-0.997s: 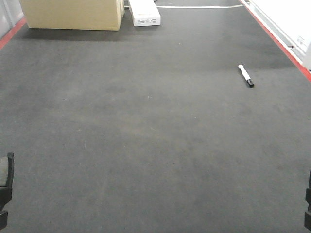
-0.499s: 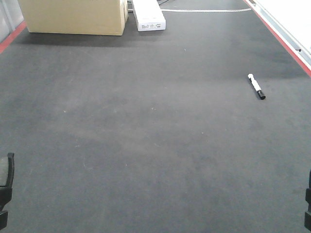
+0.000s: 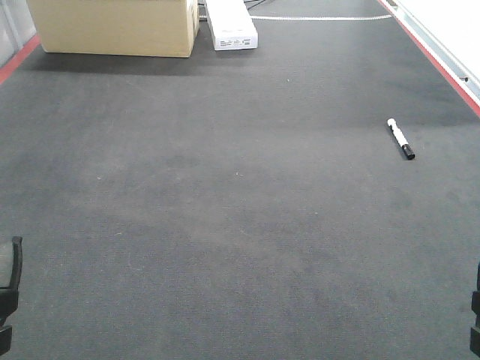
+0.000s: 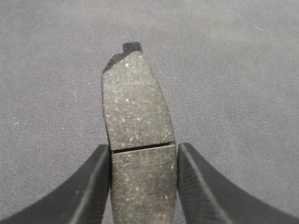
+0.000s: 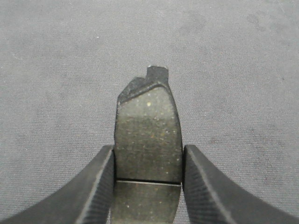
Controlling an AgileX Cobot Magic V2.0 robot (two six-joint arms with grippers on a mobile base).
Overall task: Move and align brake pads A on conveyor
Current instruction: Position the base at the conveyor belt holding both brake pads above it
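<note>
Left wrist-mounted view: my left gripper is clamped on a flat dark-grey, speckled, curved brake pad. Its black ribbed fingers pinch the pad's long edges right at the thin cross groove. The notched end points to the top of frame, over the dark charcoal felt-like conveyor; can't tell if it touches.

Right wrist view: my right gripper is clenched on a second dark-grey brake pad, with the groove just below the fingertips.

Front view: red edge strip at left, tan cardboard box upper left, white oblong carton beside it. The carton's end label print is too small to read. A white marker pen with black cap lies on the belt at right.
</note>
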